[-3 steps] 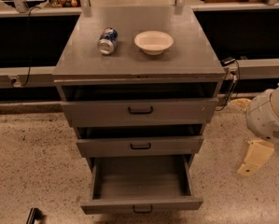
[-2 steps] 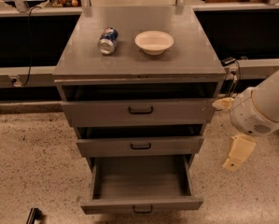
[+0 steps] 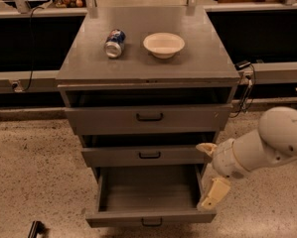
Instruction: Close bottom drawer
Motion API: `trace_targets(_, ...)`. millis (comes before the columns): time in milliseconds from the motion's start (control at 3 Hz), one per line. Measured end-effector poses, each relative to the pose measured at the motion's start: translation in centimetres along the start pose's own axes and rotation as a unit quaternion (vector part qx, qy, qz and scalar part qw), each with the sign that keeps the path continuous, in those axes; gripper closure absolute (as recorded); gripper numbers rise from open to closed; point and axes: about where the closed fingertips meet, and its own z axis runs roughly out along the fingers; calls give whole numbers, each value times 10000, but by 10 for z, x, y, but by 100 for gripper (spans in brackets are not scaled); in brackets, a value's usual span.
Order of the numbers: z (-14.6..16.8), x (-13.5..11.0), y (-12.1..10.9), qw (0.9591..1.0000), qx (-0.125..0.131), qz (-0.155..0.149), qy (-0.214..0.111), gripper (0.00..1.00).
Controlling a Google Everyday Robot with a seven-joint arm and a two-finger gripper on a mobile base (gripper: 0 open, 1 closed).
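The grey metal cabinet [image 3: 148, 63] has three drawers. The bottom drawer [image 3: 148, 195] is pulled far out; it is a shallow empty tray with a low front and a small black handle [image 3: 152, 223]. The middle drawer [image 3: 149, 155] and the top drawer [image 3: 149, 118] stand slightly out. My gripper [image 3: 202, 176] is at the open bottom drawer's right side, on a white arm [image 3: 267, 145] coming from the right. Its cream fingers are spread, one finger [image 3: 206, 148] by the middle drawer's right end, the other [image 3: 213, 193] by the bottom drawer's right front corner. It holds nothing.
A blue can [image 3: 114, 42] lies on its side and a white bowl [image 3: 163, 44] stands on the cabinet top. A cable [image 3: 246, 90] hangs at the cabinet's right. A dark counter runs behind. Speckled floor [image 3: 34, 172] lies on both sides; a small dark object [image 3: 36, 229] is at the lower left.
My arm and gripper have moved left and down, from well right of the cabinet to the bottom drawer's right side. The drawers have not moved.
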Motion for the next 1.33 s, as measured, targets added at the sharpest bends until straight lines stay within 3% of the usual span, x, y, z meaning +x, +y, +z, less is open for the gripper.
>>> trace_targets(333, 11, 1, -15, 9994, 260, -170, -123, 0)
trace_targets(667, 39, 12, -22, 9997, -157, 197, 15, 0)
trace_targets(1000, 90, 34, -1, 9983, -484, 283, 187, 0)
trace_targets(1333, 143, 60, 52, 9982, -461, -33, 387, 0)
